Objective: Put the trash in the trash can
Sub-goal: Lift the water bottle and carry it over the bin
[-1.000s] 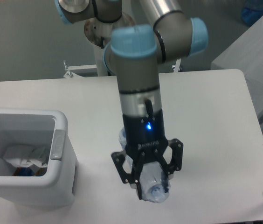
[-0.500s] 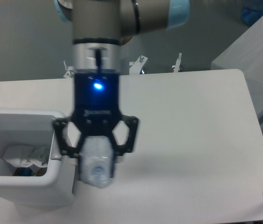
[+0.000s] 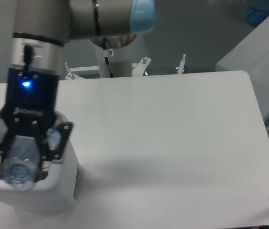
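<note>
A single robot arm hangs over the left end of a white counter, its black two-finger claw tilted toward the viewer and closed around a crushed clear plastic bottle. The bottle is tilted well off upright in the grip, its long axis slanting toward the viewer, and its round lower end faces the viewer, level in the picture with the near rim of the trash can. That white, boxy bin stands at the counter's left edge, behind the claw in the picture, so the bottle appears in front of the bin's opening, not yet over it; from this single fixed view I cannot tell exactly how far from the rim it hangs, or how high above the bottom. The arm and claw hide most of the bin's inside, so the other piece of trash, the crumpled wrapper, cannot be seen. A blue light glows on the wrist above the claw. Judging from this layout, the bottle still needs to be carried further before it is let go over the bin
</note>
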Motion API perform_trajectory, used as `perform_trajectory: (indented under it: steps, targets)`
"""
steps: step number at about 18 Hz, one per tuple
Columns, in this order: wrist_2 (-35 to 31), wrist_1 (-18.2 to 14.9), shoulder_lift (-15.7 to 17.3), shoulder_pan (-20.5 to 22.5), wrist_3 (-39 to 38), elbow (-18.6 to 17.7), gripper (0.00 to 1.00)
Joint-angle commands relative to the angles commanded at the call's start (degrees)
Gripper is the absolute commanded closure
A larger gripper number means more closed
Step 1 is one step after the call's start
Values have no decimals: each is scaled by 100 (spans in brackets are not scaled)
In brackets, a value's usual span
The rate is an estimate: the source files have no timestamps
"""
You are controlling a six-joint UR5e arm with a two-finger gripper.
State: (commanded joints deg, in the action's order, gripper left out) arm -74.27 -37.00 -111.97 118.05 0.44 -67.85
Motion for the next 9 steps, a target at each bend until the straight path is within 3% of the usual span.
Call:
perform_trajectory:
  steps: [9]
  targets:
    - [0,0,-194,-150,-26,-9,44]
